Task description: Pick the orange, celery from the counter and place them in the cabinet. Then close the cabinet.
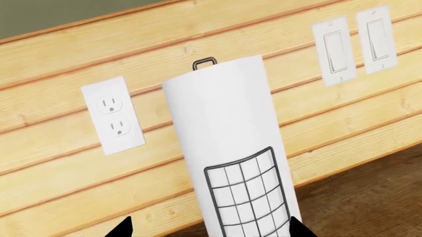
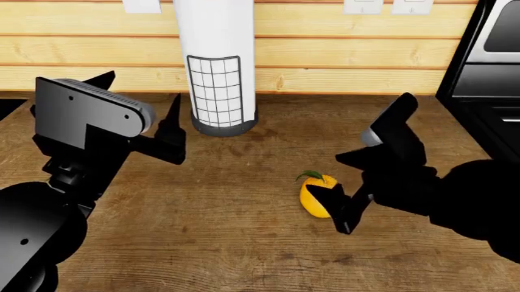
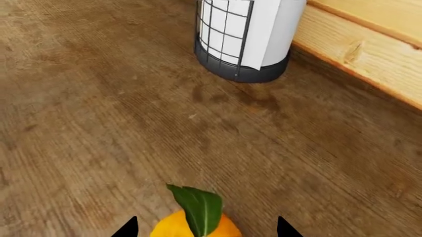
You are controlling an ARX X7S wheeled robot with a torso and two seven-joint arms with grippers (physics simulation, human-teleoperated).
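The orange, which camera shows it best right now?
The head view: the orange shows nearly whole on the counter, by the right gripper. The right wrist view catches only its top and leaf; the left wrist view misses it.

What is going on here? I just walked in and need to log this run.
The right gripper is down at the orange on the wooden counter, its jaws open on either side of the fruit and not closed on it. The left gripper hovers open and empty near the paper towel roll by the wall. Neither celery nor cabinet is in view, so nothing appears stowed yet.
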